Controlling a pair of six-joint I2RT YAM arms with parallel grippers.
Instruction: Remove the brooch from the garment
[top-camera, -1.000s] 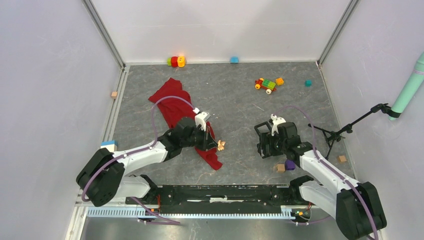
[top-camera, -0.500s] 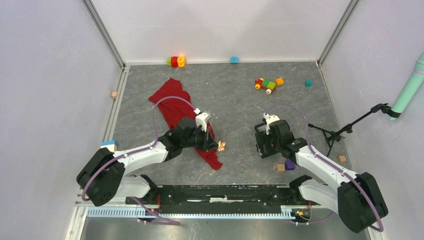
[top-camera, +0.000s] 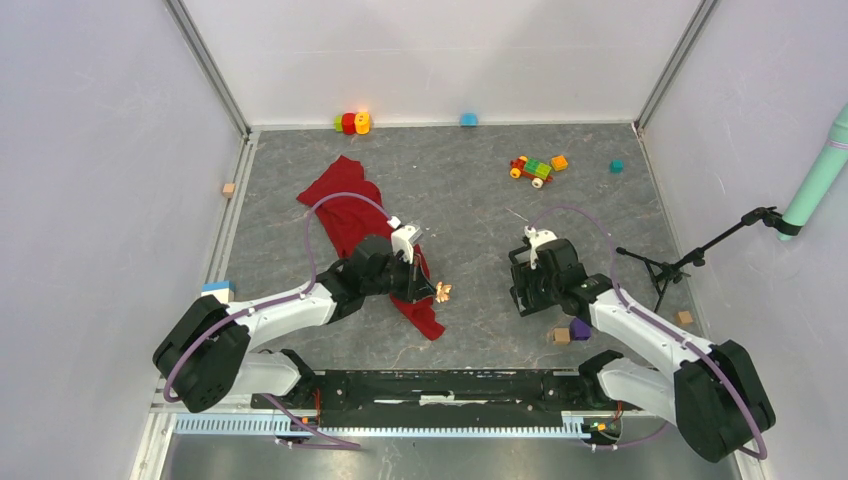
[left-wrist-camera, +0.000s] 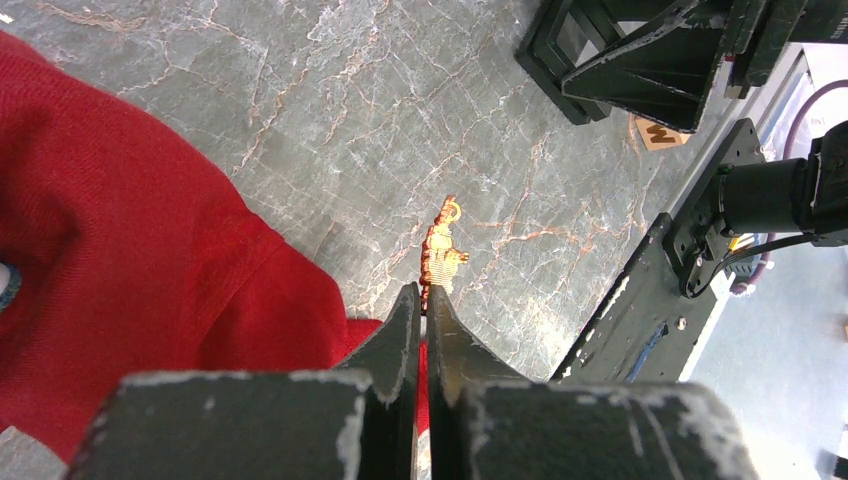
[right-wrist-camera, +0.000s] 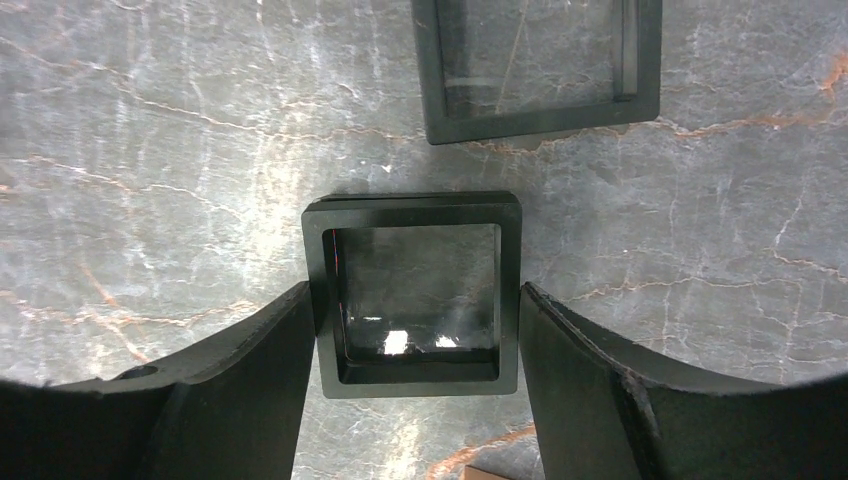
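The red garment (top-camera: 345, 205) lies crumpled on the grey table, its lower tail under my left arm. My left gripper (top-camera: 430, 290) is shut on the small gold brooch (top-camera: 444, 291), which sticks out past the fingertips, off the cloth's right edge. In the left wrist view the gripper (left-wrist-camera: 422, 290) pinches the brooch (left-wrist-camera: 443, 255) over bare table, with the garment (left-wrist-camera: 130, 250) to the left. My right gripper (right-wrist-camera: 415, 310) is closed on the sides of a black square box (right-wrist-camera: 412, 295) on the table. A second black frame (right-wrist-camera: 540, 65) lies just beyond.
A toy car (top-camera: 531, 169), coloured blocks (top-camera: 352, 122), a blue block (top-camera: 468, 119) and a teal cube (top-camera: 616, 166) lie at the back. A wooden cube (top-camera: 560, 335) and a purple piece (top-camera: 580, 328) sit by my right arm. A black stand (top-camera: 665, 268) is at the right.
My right gripper has shifted slightly left and away from the base over the black box. My left gripper and the brooch have barely moved.
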